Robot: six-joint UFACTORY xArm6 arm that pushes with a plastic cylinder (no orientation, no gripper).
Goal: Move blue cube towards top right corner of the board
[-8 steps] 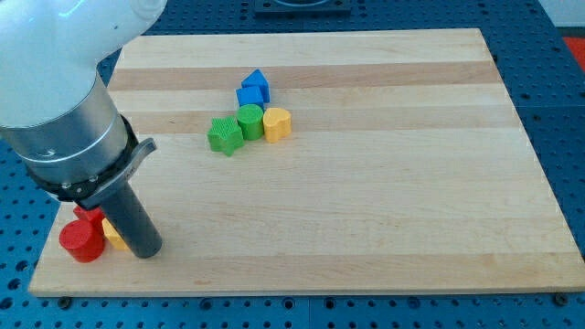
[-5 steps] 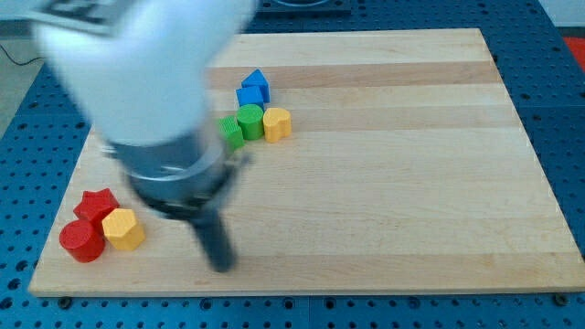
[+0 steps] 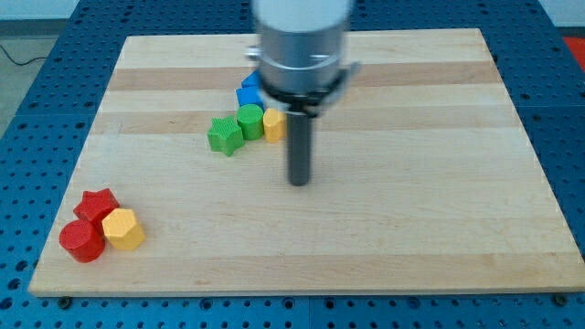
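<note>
1. The blue cube (image 3: 247,94) sits in the upper middle of the frame, left of centre. Nearly all of it shows; the arm's grey body covers at most its right edge. A second blue piece seems to lie just above it, but it is too hidden to make out.
2. Just below the blue cube stands a green cylinder (image 3: 249,121). A green star-shaped block (image 3: 224,135) is at that cylinder's lower left, close against it. A yellow block (image 3: 272,124) sits at the cylinder's right.
3. My tip (image 3: 299,182) rests on the counter (image 3: 439,183) below and to the right of this cluster, clear of every block. The rod rises right beside the yellow block.
4. There is no pincer on this arm, only the straight dark rod, so nothing is grasped.
5. At the lower left of the frame, well apart from the cluster, a red star-shaped block (image 3: 97,206), a red cylinder (image 3: 81,241) and a yellow hexagonal block (image 3: 123,229) huddle together near the counter's corner.
6. The counter's right half, up to its top right corner, lies bare wood. The cluster lies near the top edge, though not against it.
</note>
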